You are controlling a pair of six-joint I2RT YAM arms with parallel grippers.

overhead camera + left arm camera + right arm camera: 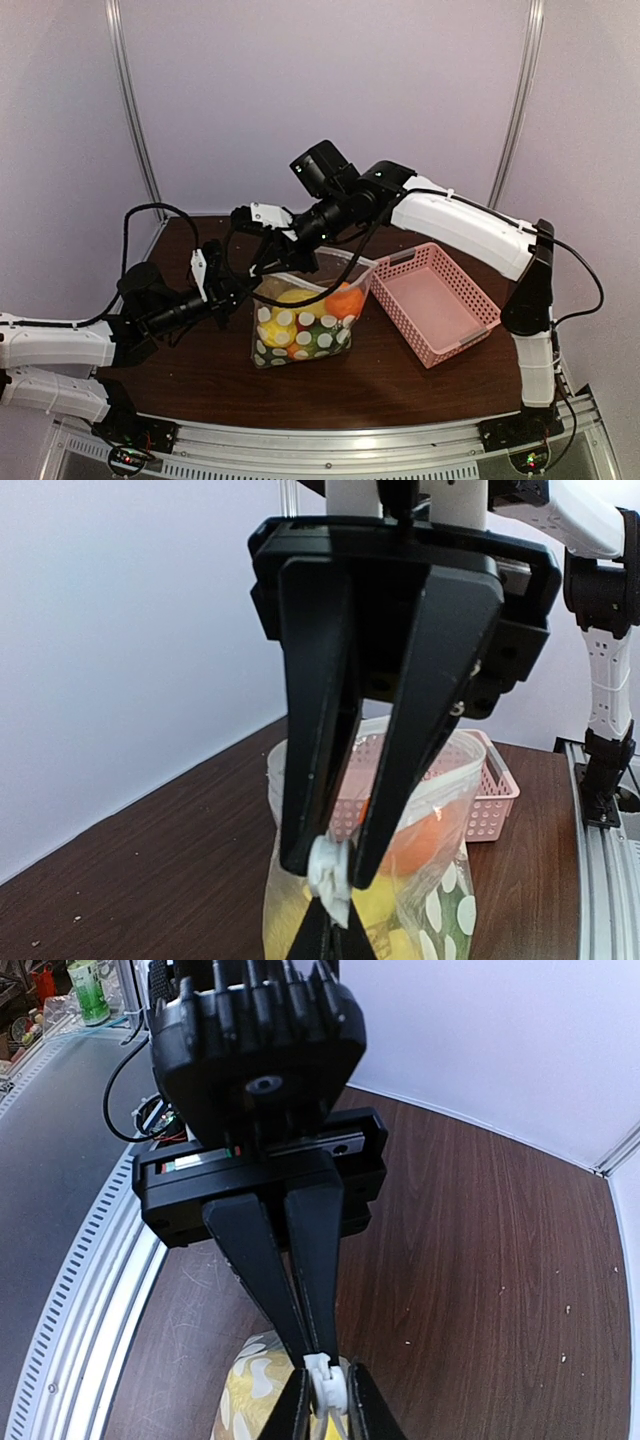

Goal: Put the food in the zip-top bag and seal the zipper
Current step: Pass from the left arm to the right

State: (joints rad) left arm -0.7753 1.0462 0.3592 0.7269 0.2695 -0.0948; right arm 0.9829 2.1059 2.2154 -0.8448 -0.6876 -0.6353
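The left arm [55, 345] lies low, reaching rightward; the left gripper [328, 865] has its fingers drawn together on the zipper [331, 888]; the right arm [460, 225] rises to a high elbow, then stretches leftward, wrist tipped down; the right gripper [318, 1365] pinches the same zipper tab, its tips meeting the left's.

No words, numbers or signs can be read in any view. The zip-top bag [300, 335] shows only white dots. The green bottle [90, 985] far off in the right wrist view is too blurry to read.
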